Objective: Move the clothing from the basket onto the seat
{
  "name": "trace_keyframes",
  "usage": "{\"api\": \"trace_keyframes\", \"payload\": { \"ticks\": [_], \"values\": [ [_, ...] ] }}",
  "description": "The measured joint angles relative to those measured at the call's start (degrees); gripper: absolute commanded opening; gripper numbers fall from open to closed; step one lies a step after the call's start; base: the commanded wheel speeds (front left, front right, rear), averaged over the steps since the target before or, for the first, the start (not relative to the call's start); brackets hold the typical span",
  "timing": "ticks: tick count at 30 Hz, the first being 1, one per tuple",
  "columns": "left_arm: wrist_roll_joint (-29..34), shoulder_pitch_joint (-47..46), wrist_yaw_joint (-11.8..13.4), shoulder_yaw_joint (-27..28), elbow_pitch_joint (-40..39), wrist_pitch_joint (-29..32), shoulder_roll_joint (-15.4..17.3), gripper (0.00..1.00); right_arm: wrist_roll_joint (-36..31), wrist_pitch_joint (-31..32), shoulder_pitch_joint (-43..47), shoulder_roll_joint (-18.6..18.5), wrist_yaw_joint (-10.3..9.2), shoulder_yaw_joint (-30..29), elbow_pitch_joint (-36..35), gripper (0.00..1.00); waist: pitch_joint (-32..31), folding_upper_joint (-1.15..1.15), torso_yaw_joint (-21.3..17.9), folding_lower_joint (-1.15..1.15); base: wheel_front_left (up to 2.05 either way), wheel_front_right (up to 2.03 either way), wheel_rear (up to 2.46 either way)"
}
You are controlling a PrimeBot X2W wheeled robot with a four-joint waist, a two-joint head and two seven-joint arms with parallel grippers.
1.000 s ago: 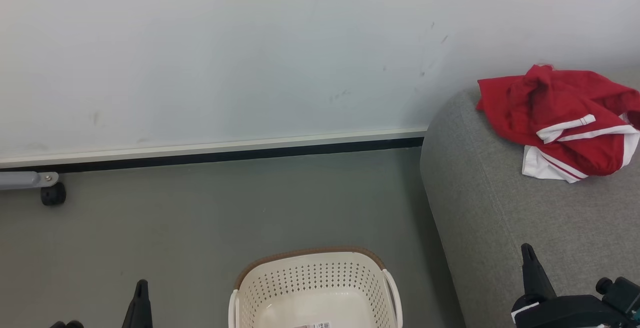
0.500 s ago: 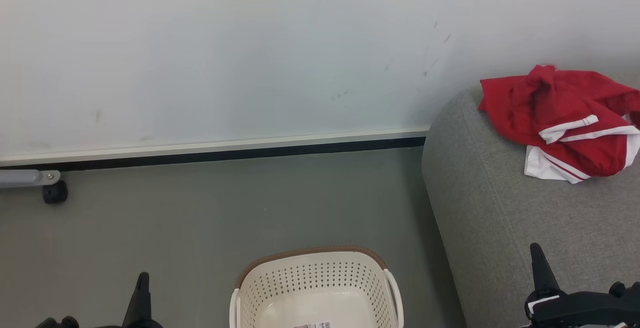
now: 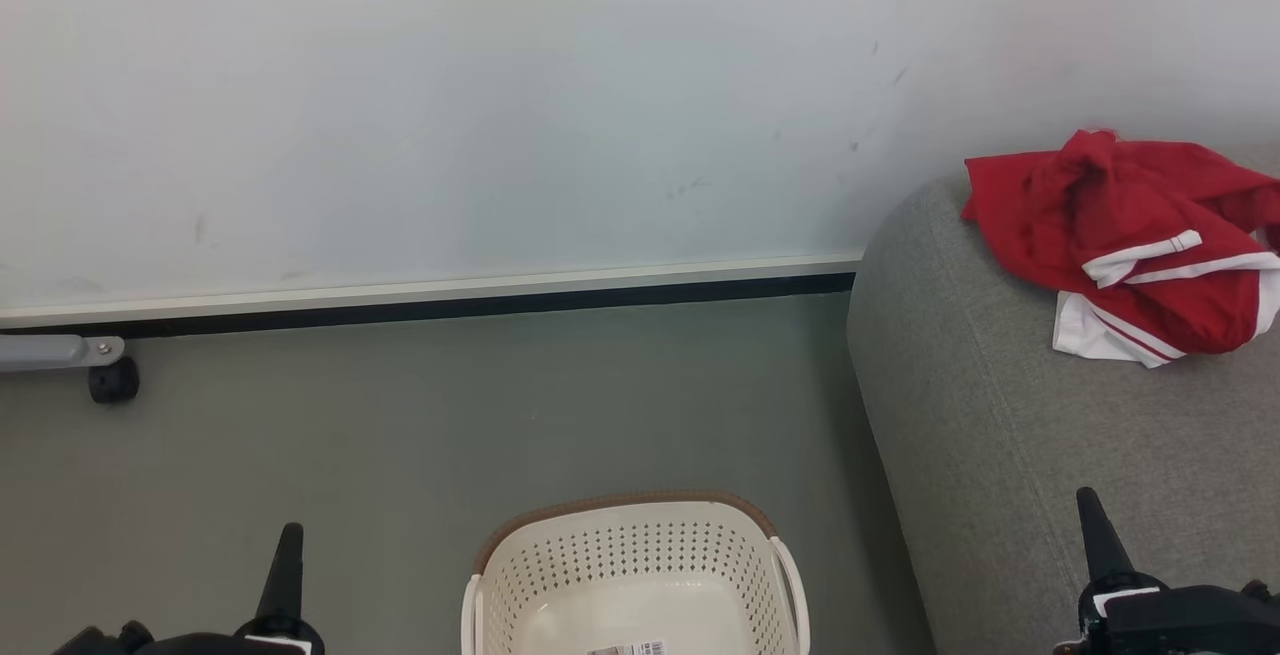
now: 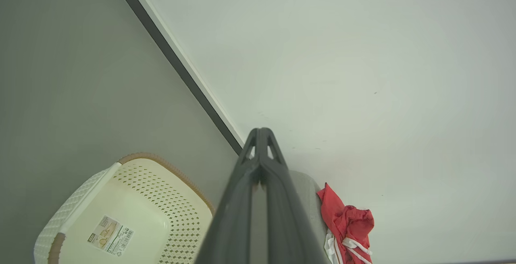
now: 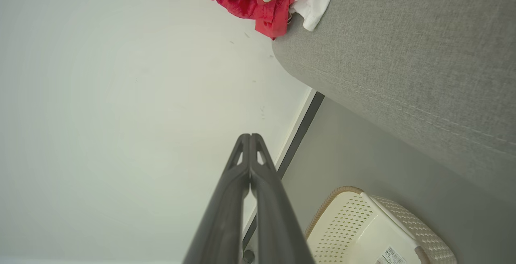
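The red clothing lies crumpled on the seat, at about 2 o'clock in the head view, close to the wall. The heap runs roughly from 10 to 4 o'clock, and its white edge points to 5 o'clock. It is red with white bands. The basket stands upright on the floor at 6 o'clock, with its handles at 3 and 9 o'clock and a label on its bottom. The left claw at 7 o'clock and the right claw at 5 o'clock, before the seat, both point to 12 o'clock. Each has its fingers pressed together and pinches nothing.
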Motion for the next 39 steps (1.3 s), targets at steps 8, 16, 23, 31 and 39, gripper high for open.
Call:
{"api": "trace_keyframes", "payload": {
  "ticks": [8, 16, 23, 31, 39],
  "values": [
    [-5.9, -1.2, -1.2, 0.8, 0.9, 1.5, -0.5, 0.0, 5.8, 1.5, -0.9, 0.5, 1.03, -1.9, 0.5, 0.0, 0.1, 0.0, 0.2, 0.0, 0.0, 0.0, 0.0],
    [-10.7, -2.3, -2.4, 1.4, 1.7, 3.1, -0.8, 0.0, 11.0, 3.0, -1.0, 1.0, 2.0, -3.6, 1.2, 0.0, 0.1, 0.0, 0.3, 0.0, 0.0, 0.0, 0.0],
    [-16.0, -3.6, -3.4, 2.2, 2.4, 4.4, -1.2, 0.0, 16.1, 4.5, -1.5, 1.5, 2.83, -5.3, 1.8, 0.0, 0.2, 0.0, 0.4, 0.0, 0.0, 0.0, 0.0],
    [-18.3, -4.3, -3.8, 2.5, 2.8, 5.0, -1.4, 0.0, 18.3, 5.0, -2.0, 1.7, 3.32, -6.0, 2.0, 0.0, 0.2, 0.0, 0.5, 0.0, 0.0, 0.0, 0.0],
    [-18.3, -4.3, -3.8, 2.5, 2.8, 5.0, -1.4, 0.0, 18.3, 5.0, -2.0, 1.7, 3.32, -6.0, 2.0, 0.0, 0.2, 0.0, 0.5, 0.0, 0.0, 0.0, 0.0]
  ]
}}
